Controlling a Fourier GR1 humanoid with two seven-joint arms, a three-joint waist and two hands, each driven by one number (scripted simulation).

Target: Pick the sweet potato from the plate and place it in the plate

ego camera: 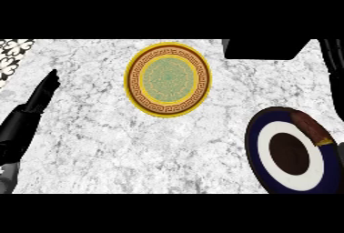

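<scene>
The sweet potato (310, 127) lies on the far right rim of a dark blue plate (256, 150) at the near right of the table (101, 150). It is a reddish-brown piece, slanting along the plate's edge, with a yellowish end towards the right. The blue plate has a broad white ring and a dark brown centre, and its right side runs out of view.

Well apart from it, towards the far middle of the white marbled table, sits a yellow plate (168, 108) with a brown key-pattern band and a pale green ornamented centre. Nothing lies on it.

The left hand (40, 95) shows at the left edge, black, its fingers straight and together, pointing towards the far side. It is spread on nothing and rests clear of both plates.

At the far right edge a black strip of the right hand (336, 68) shows, beyond the blue plate. Whether it is apart or together cannot be told, as most of it is cut off.

A black box-like shape (265, 48) stands at the far right of the table, and a black-and-white flowered tile (13, 57) fills the far left corner.
</scene>
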